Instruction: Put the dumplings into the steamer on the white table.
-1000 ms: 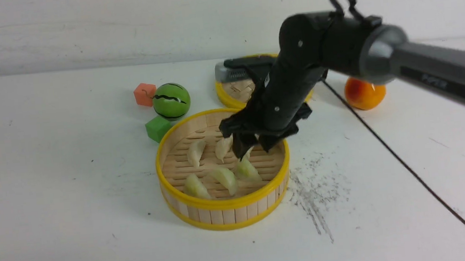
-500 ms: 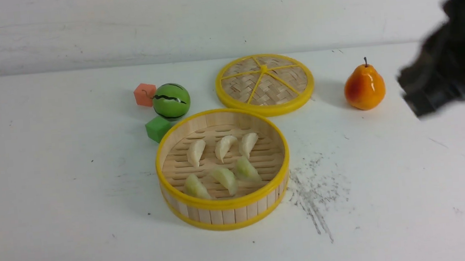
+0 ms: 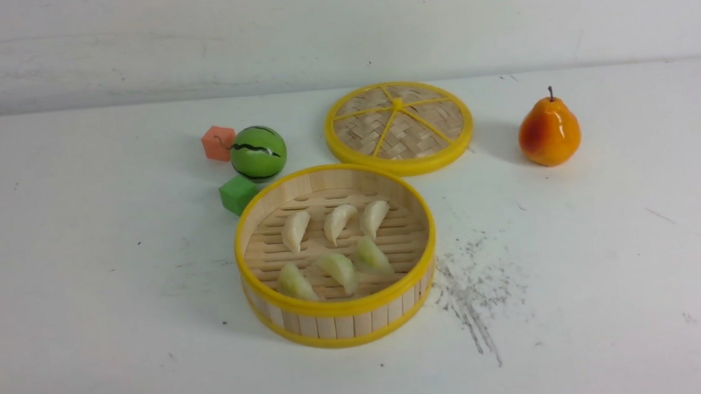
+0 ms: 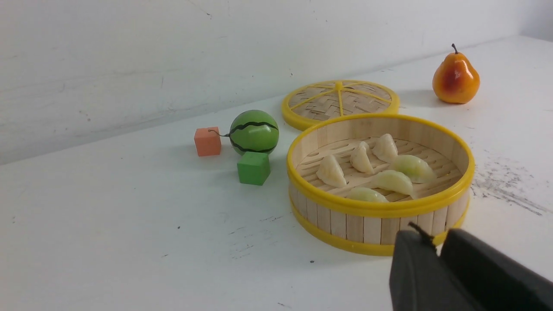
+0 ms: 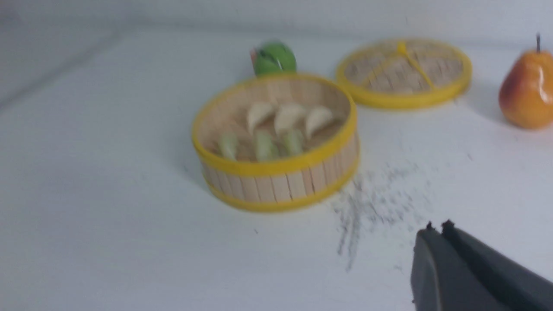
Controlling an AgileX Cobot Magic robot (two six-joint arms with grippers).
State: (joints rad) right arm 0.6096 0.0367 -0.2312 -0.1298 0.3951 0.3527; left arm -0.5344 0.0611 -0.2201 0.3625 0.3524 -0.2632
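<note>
Though scuffed grey beside the steamer (image 3: 341,312), a white table (image 3: 78,278) under a pale wall (image 3: 184,34); right tool pressed together, left slightly open, both empty.

Matte black left gripper (image 4: 436,246): two blocky, flat-faced fingers, thin dark strand sticking up between tips. Right gripper (image 5: 437,229) dark grey-black, two slim fingers with small nubs at tips; view blurred.
</note>
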